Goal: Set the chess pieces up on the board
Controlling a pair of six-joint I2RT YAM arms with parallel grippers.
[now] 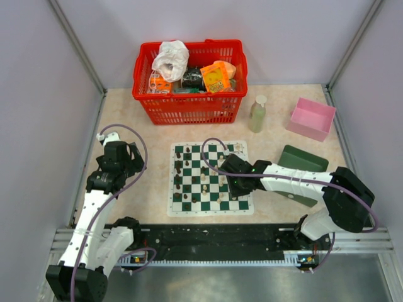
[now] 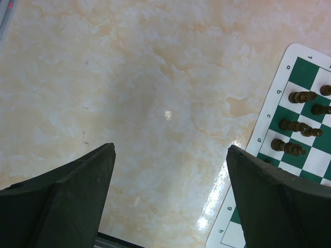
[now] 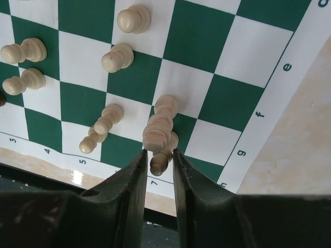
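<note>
**A:** Start at the left. What is that arm doing?

**B:** The left hand (image 2: pixel 170 150) hangs at the mat's 9 o'clock. Its black fingers are spread wide over the marbled beige desk (image 2: pixel 155 77) and hold nothing. At its 3 o'clock begins the flat green-and-white checked chess mat (image 2: pixel 257 142). The tiny dark brown pieces (image 2: pixel 292 126) are ranged on the squares along that edge.

**A:** And the right?

**B:** The right hand (image 3: pixel 160 153) is over the mat's 4 o'clock part, near the border by the row marked 7. Its fingers are drawn narrow and look to be pinching a small cream piece (image 3: pixel 160 163). Other little cream pieces (image 3: pixel 118 57) sit loosely toward 10 o'clock, not in ranks.

**A:** What could go wrong from here?

**B:** A taller cream piece (image 3: pixel 160 121) stands at the pinched one's 12 o'clock, touching it or just beside it; I cannot tell which. If the hand lifts or slides with any tilt, a fingertip or the held piece may clip the tall one. It would topple and roll into its neighbours. The held piece is tiny and rounded, so an off-centre pinch could squirt it out onto the desk. The mat also looks thin. A finger scraping it might drag it and shift every piece already placed.
</note>
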